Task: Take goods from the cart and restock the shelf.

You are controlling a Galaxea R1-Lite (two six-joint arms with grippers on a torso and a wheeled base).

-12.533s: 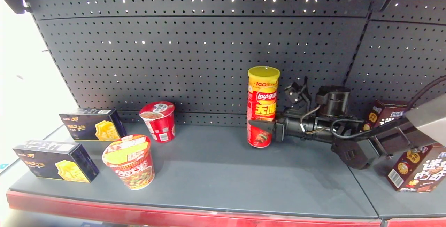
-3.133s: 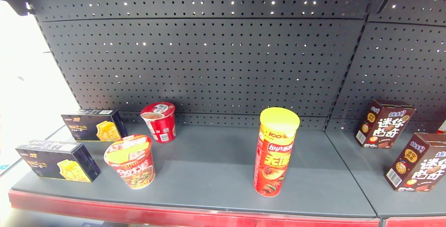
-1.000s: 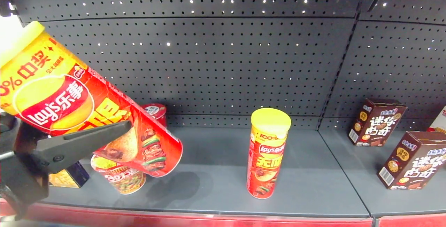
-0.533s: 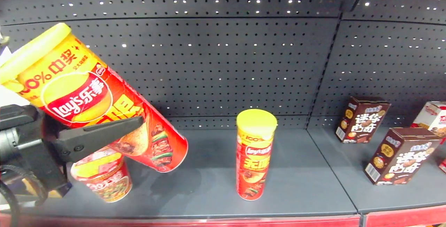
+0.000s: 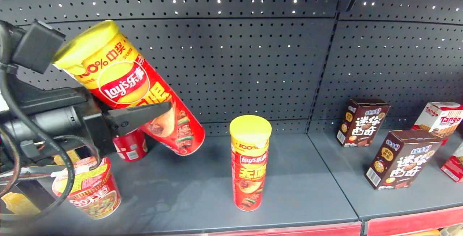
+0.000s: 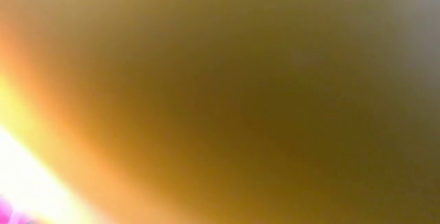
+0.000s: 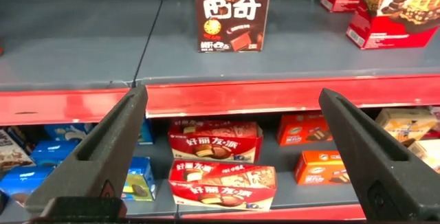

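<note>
My left gripper (image 5: 162,97) is shut on a red chips can with a yellow lid (image 5: 126,84). The can is tilted, lid up and to the left, and hangs above the left part of the grey shelf (image 5: 300,192). One black finger (image 5: 141,114) crosses the can's front; the other is hidden behind it. The can's yellow surface (image 6: 220,100) lies right against the left wrist camera. A second, identical can (image 5: 249,163) stands upright mid-shelf, to the right of the held one. My right gripper (image 7: 234,95) is open and holds nothing, in front of the shelf's red edge (image 7: 275,93).
Two cup noodles stand at the left, one at the front (image 5: 88,189) and one at the back (image 5: 130,145). Brown boxes (image 5: 361,122) (image 5: 403,160) and a white box (image 5: 439,116) stand on the right bay. A lower shelf holds red boxes (image 7: 220,176).
The head camera has turned right, so the shelf's contents sit further left in the picture. My left gripper has carried the tilted can rightward over the shelf, closer to the upright can.
</note>
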